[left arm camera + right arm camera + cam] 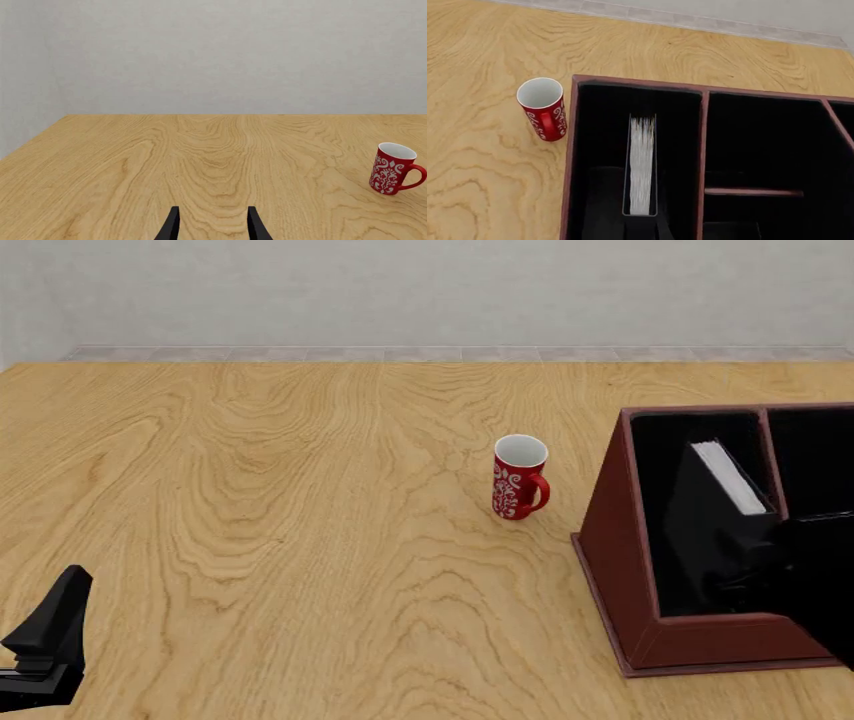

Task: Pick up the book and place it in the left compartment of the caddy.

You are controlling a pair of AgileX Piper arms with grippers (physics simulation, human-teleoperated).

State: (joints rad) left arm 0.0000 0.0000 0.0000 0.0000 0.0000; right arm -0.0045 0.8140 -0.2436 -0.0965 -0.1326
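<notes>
Wood table [267, 500]: mug [519, 478] beside caddy [617, 540] w/ book [727, 478]; left pincer [212, 225] wide, right unclear.

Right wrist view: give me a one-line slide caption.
Book standing on edge inside the caddy's left compartment, red mug outside.

The caddy [627, 540] runs off the right edge of the front view, so only its left side shows. The book [727, 475] is mostly lost in the dark box; just its pale page edges show. The right pincer is a black shape against black, too hard to make out. The left pincer [213, 225] is cut off by the picture's bottom edge.
</notes>
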